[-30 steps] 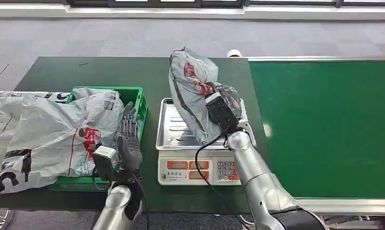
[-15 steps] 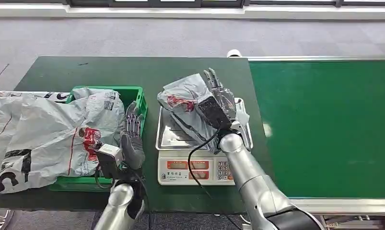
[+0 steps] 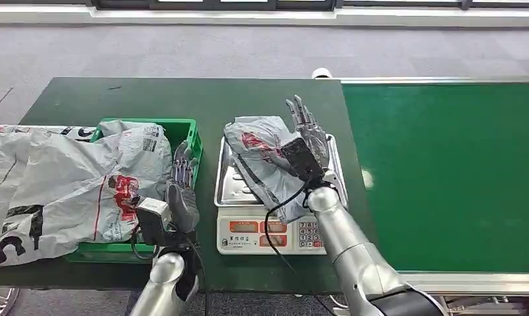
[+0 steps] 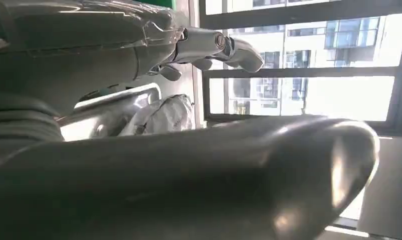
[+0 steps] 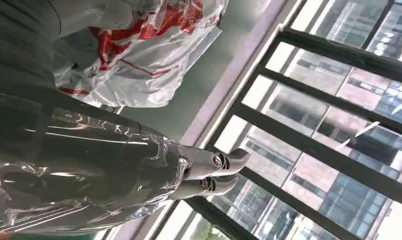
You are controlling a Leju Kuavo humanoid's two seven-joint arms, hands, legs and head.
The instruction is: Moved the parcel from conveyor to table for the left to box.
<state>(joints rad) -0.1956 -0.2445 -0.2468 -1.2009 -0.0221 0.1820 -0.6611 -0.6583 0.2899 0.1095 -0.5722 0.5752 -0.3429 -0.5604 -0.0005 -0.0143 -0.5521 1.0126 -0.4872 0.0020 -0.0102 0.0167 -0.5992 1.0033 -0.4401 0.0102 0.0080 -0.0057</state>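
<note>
Ahead of the right hand's fingers [image 3: 306, 122] the dark green table [image 3: 202, 99] lies bare to its far edge. Just beside them, toward the robot's left, the parcel [image 3: 265, 158] covers the scale tray [image 3: 232, 187]. To their right the green conveyor [image 3: 446, 171] is flat and open. The left hand's fingers [image 3: 182, 164] are over the right side of the green crate [image 3: 189, 131], heaped with grey bags [image 3: 70, 184].

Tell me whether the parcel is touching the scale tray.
Touching. The head view shows the parcel lying flat on the scale tray, no gap beneath it.
</note>
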